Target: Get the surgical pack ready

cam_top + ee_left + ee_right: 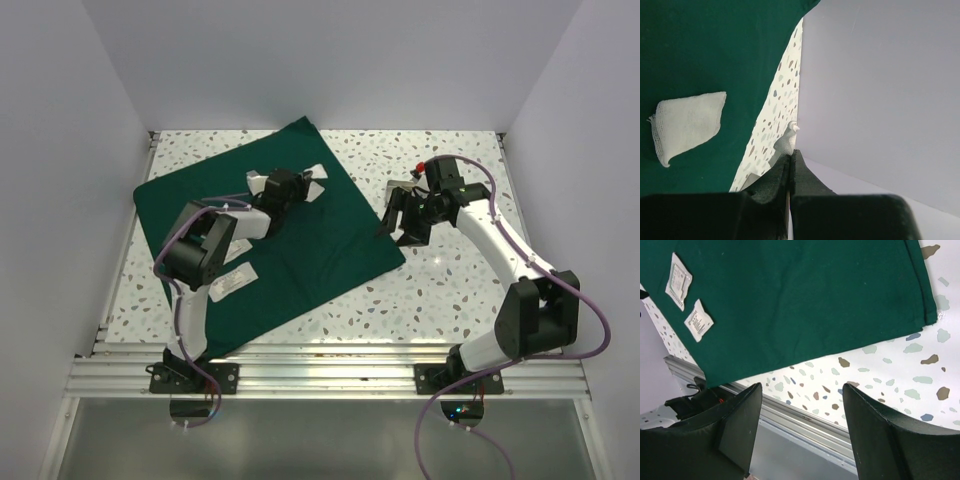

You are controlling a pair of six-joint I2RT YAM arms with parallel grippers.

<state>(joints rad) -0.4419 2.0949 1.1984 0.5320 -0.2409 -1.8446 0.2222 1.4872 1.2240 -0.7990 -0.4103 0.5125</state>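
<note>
R claw (801, 390); pkts' (678, 281) print unreadable

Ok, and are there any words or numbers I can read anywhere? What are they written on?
No text in these pictures can be read.
Larger white packet on the green drape: printed lines, too small to read.
Smaller white packet beside it: dark print, too blurred to read.
Gauze pad lying on the drape: no writing on it.
</note>
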